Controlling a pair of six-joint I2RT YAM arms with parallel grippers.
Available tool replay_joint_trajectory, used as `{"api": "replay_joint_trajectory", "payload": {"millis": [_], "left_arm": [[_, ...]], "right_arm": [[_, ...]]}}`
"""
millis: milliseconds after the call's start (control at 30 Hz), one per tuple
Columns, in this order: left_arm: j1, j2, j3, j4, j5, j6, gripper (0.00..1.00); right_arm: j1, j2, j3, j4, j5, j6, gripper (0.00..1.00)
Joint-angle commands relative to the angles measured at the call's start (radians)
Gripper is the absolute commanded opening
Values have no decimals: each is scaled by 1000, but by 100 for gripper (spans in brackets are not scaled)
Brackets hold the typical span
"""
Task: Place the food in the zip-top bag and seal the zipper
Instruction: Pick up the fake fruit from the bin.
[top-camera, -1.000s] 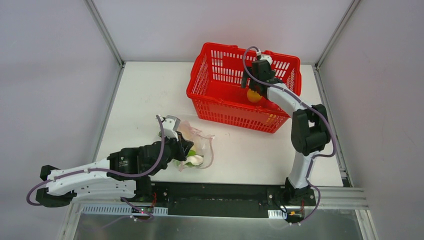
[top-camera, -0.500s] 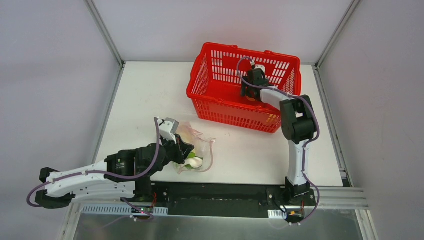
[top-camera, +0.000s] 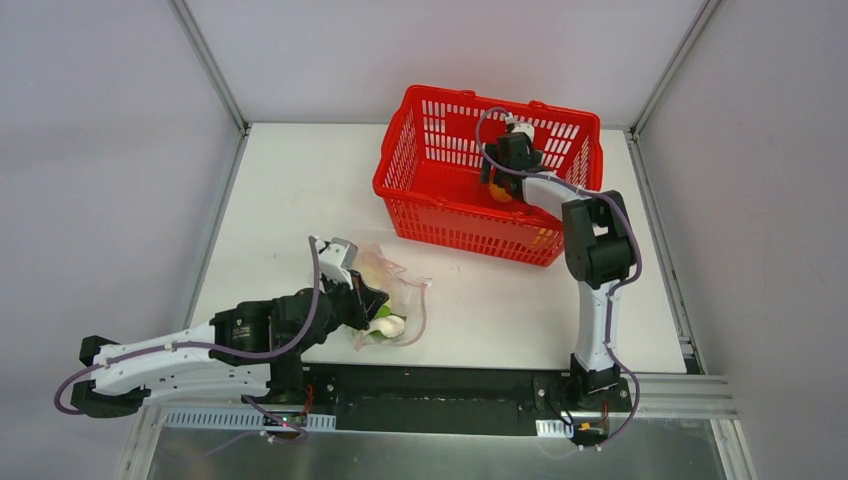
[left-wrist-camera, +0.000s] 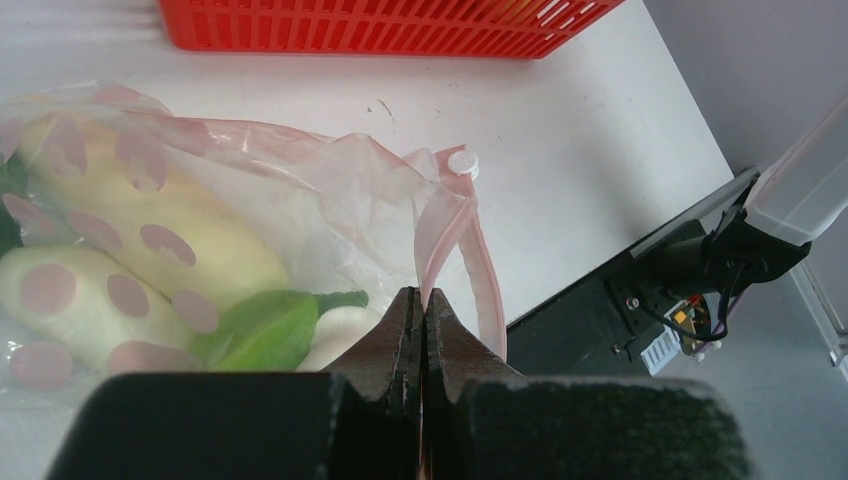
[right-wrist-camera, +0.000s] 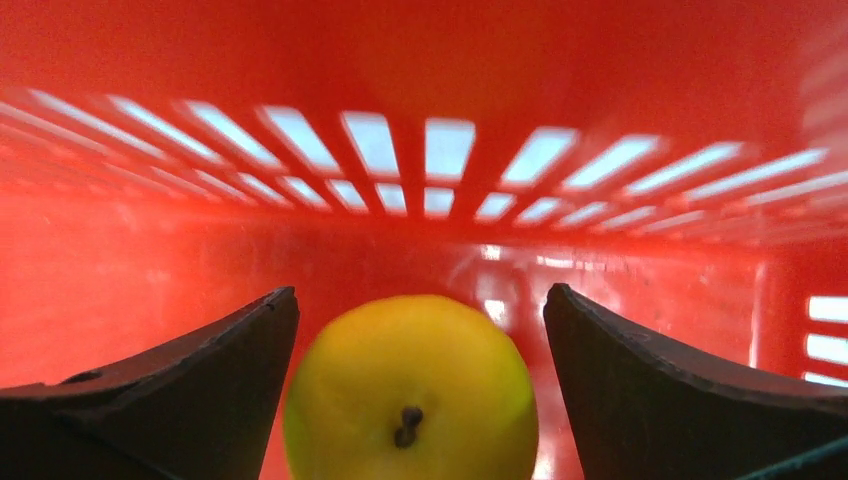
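Note:
The zip-top bag (top-camera: 400, 290) lies crinkled on the white table near the left arm, its mouth toward the right. Inside it I see a pale long radish (left-wrist-camera: 200, 240) and a green leafy piece (left-wrist-camera: 255, 330). My left gripper (left-wrist-camera: 422, 300) is shut on the bag's pinkish zipper strip (left-wrist-camera: 445, 220), which loops out from between the jaws. My right gripper (right-wrist-camera: 420, 290) is down inside the red basket, open, one finger on each side of a yellow fruit (right-wrist-camera: 410, 390) that rests on the basket floor; a gap shows on the right side.
The red mesh basket (top-camera: 440, 215) stands at the back right of the table, its walls close around the right gripper (top-camera: 500, 182). Another orange piece (top-camera: 543, 237) shows at its near right corner. A black rail (top-camera: 440, 385) runs along the table's front edge.
The right gripper has dropped lower into the basket, down around the yellow fruit. The left gripper, still gripping the zipper strip, has shifted slightly toward the front with the bag.

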Motion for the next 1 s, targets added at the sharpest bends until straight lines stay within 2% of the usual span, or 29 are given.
{"api": "replay_joint_trajectory", "payload": {"millis": [0,67,167,233,267,333,400,733,967], "left_arm": [[-7,18,33,8,31,17,0],[-7,19,55,-31,28,17,0],[-6,-8,46,-39,15,12,0],[-6,-26,32,-31,5,10,0],[-6,-31,27,-32,-2,8,0],[-6,-37,30,-45,-13,8,0],[-6,-39,35,-54,-19,8,0],[-6,-12,37,-33,-14,0,0],[-7,2,36,-15,-13,-1,0]], "right_arm": [[-9,59,129,6,-13,-47,93],[-8,81,151,-23,-6,-46,88],[-9,49,100,28,11,-35,75],[-8,16,73,32,-15,-32,72],[-8,1,67,25,-31,-31,72],[-7,-17,72,-4,-56,-31,83],[-7,-25,74,-27,-64,-40,86],[-7,15,82,-74,-95,-72,87],[-7,-48,49,-55,-95,-40,59]]}}
